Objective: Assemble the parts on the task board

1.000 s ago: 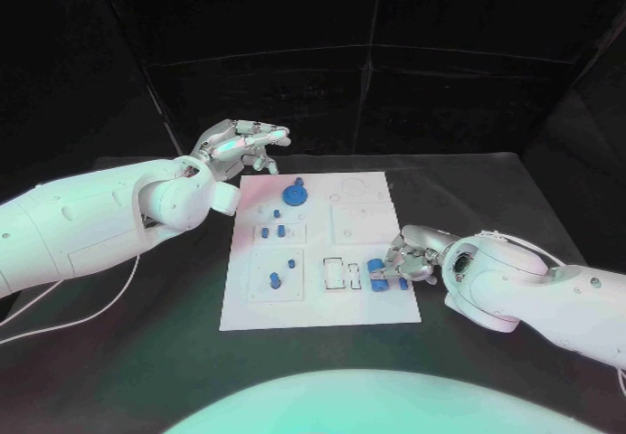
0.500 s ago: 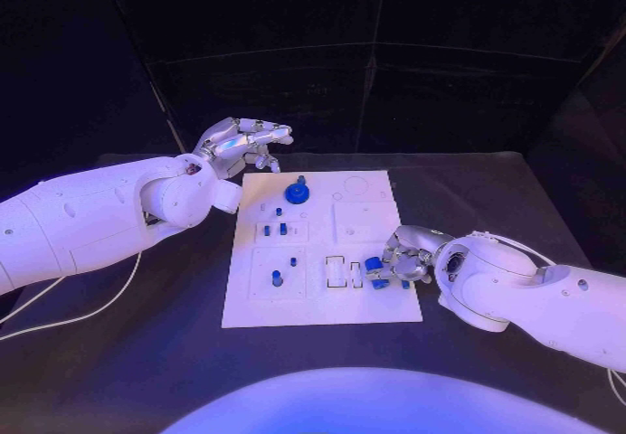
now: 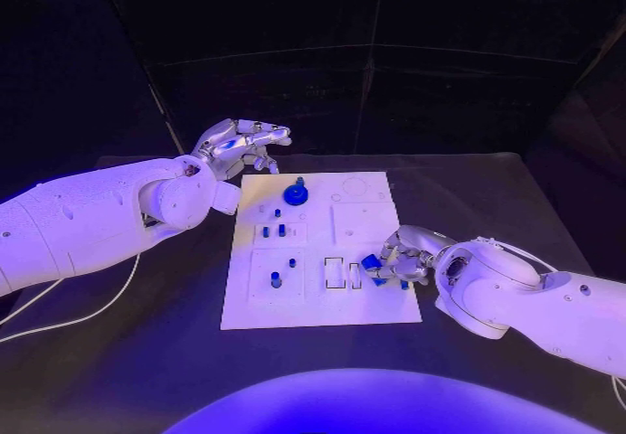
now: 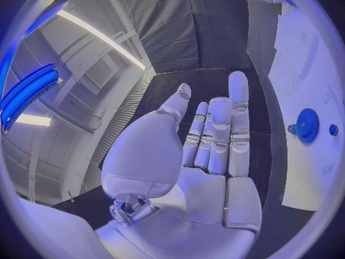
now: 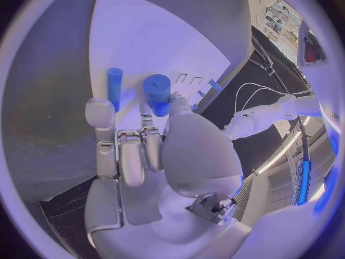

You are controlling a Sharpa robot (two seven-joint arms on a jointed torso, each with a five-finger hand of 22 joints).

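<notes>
The white task board [image 3: 319, 298] lies in the middle of the black table. At the board's right edge my right hand [image 3: 404, 257] pinches a short, thick blue cylinder [image 3: 372, 263] [image 5: 157, 91] between thumb and fingers, just over the board. A thinner blue peg [image 5: 114, 86] lies on the board beside those fingers. My left hand [image 3: 242, 143] [image 4: 209, 138] hovers past the board's far left corner, fingers apart and holding nothing. A blue gear [image 3: 296, 193] [image 4: 307, 125] stands at the board's far end.
Small blue pegs [image 3: 266, 231] stand in the board's left column, with another pair [image 3: 277, 278] nearer me. Rectangular slots [image 3: 336, 272] lie left of the right hand. A white cable [image 3: 79, 312] trails over the table at the left.
My right hand has shifted slightly over the board's right edge with the blue cylinder in it. The left hand stays where it was.
</notes>
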